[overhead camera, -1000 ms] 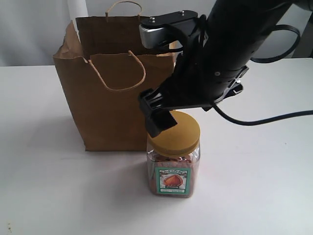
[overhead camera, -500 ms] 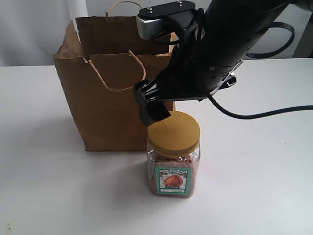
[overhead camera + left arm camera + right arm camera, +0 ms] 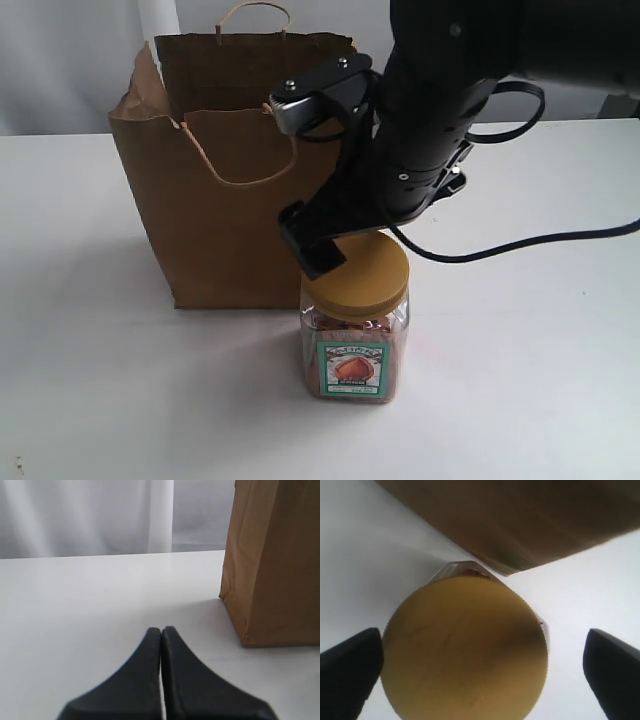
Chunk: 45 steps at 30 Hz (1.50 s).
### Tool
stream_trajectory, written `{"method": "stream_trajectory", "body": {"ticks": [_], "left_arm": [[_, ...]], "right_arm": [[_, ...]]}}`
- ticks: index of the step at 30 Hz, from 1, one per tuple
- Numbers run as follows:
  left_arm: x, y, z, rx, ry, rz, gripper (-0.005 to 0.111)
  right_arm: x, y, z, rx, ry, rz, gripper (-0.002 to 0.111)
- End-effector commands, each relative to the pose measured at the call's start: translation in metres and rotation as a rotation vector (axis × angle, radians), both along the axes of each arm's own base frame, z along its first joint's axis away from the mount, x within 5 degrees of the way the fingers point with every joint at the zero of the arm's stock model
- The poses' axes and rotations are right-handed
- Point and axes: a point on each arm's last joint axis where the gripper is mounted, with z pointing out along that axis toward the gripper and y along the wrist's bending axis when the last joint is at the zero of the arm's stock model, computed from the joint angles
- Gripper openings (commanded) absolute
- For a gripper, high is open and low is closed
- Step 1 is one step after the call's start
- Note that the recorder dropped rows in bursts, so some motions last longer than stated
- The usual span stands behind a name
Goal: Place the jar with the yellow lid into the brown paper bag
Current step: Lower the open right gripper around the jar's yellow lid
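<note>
The yellow-lidded jar [image 3: 355, 345] stands upright on the white table, just in front of the brown paper bag [image 3: 225, 200], which stands open-topped. My right gripper [image 3: 360, 248] hangs open directly over the jar's lid [image 3: 465, 650]. Its two black fingers [image 3: 350, 667] sit on either side of the lid: one close against the lid's rim, the other well clear. In the right wrist view the bag's wall [image 3: 520, 520] shows beyond the jar. My left gripper [image 3: 161, 631] is shut with nothing in it, well above the table, off to the left of the bag. It does not show in the exterior view.
The white table [image 3: 520, 380] extends to the right of and in front of the jar. A pale curtain [image 3: 90, 515] hangs behind the table. A black cable [image 3: 520, 243] trails from the right arm to the right.
The right arm has swung left and turned above the jar, and its visible finger has dropped back beside the lid's rim. Jar and bag have not moved.
</note>
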Motion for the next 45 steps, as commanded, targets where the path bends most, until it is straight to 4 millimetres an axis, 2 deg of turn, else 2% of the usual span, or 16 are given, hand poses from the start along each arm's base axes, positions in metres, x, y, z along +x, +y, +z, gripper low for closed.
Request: {"method": "stream_trajectory", "body": {"ticks": [1, 13, 23, 45], "left_arm": [[0.0002, -0.0003, 0.0007, -0.007, -0.001, -0.003, 0.001], [0.0002, -0.0003, 0.0007, -0.007, -0.001, -0.003, 0.001], [0.0002, -0.0003, 0.0007, -0.007, -0.001, -0.003, 0.001], [0.0002, -0.0003, 0.0007, -0.007, -0.001, -0.003, 0.001]], "right_arm": [[0.0032, 0.0051, -0.0051, 0.023, 0.011, -0.006, 0.105], [0.0028, 0.0079, -0.0076, 0.051, 0.033, -0.013, 0.105], [0.0045, 0.0033, -0.0077, -0.008, 0.012, 0.002, 0.105], [-0.0008, 0.0026, -0.0092, -0.016, 0.072, 0.003, 0.105]]}}
